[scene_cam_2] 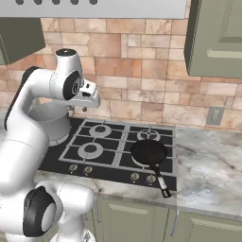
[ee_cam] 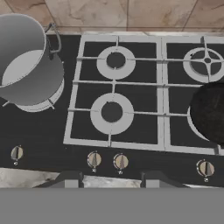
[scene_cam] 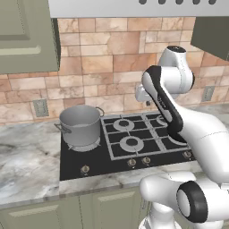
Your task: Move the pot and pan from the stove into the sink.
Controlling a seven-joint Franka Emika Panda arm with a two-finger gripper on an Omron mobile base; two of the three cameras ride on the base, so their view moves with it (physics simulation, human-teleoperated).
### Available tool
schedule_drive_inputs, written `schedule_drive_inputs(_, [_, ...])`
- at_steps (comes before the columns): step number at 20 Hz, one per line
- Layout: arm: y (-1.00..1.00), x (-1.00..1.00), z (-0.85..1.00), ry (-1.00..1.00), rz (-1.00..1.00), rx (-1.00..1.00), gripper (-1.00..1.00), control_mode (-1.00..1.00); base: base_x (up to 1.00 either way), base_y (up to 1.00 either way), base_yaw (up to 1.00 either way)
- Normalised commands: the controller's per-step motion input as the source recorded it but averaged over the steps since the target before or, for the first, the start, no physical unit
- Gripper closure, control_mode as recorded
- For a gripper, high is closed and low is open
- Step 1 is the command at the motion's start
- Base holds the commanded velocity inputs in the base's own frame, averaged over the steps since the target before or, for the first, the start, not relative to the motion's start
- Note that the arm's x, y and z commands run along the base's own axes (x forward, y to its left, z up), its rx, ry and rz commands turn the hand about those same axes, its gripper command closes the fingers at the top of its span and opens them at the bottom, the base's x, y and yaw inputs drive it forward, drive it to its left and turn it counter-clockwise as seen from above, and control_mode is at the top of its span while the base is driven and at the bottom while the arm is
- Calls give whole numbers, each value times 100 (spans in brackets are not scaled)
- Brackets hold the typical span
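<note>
1. Pot (scene_cam: 81, 123) sits on the left side of the stove (scene_cam: 129, 157), on a burner, and it has no lid. I see it in the hand view too, at the top left, and it looks empty inside.
2. Pan (scene_cam_2: 149, 152) sits on the right front burner. Its long black handle (scene_cam_2: 160, 183) points toward the front edge of the counter (scene_cam_2: 210, 170) and sticks out past the stove.
3. Pot and pan are well apart, with two bare burners (ee_cam: 112, 112) between them.
4. I see my claw (ee_cam: 113, 178) hanging above the front of the stove, looking down at the row of small knobs (ee_cam: 120, 161). Its two dark finger tips (ee_cam: 65, 179) stand apart with a gap between them, and I see nothing held there.
5. My claw touches neither the pot nor the pan.
6. A stone tile wall (scene_cam: 103, 62) stands behind the stove, and green cabinets (scene_cam_2: 217, 38) hang above.
</note>
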Motion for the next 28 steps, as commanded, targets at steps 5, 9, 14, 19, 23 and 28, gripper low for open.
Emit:
schedule_drive_inputs(5, [-22,0,-9,0,0,3,-100,-100,0,0,0])
schedule_drive_inputs(9, [-11,0,-7,0,0,0,-100,-100,0,0,0])
schedule_drive_inputs(14, [42,1,-10,0,-10,0,-100,-100,0,0,0])
schedule_drive_inputs(19, [70,6,-12,-2,-15,0,-100,-100,0,0,0])
schedule_drive_inputs(23, [68,7,-18,-2,-14,0,-100,-100,0,0,0])
schedule_drive_inputs(28, [43,2,-31,0,-7,7,-100,-100,0,0,0])
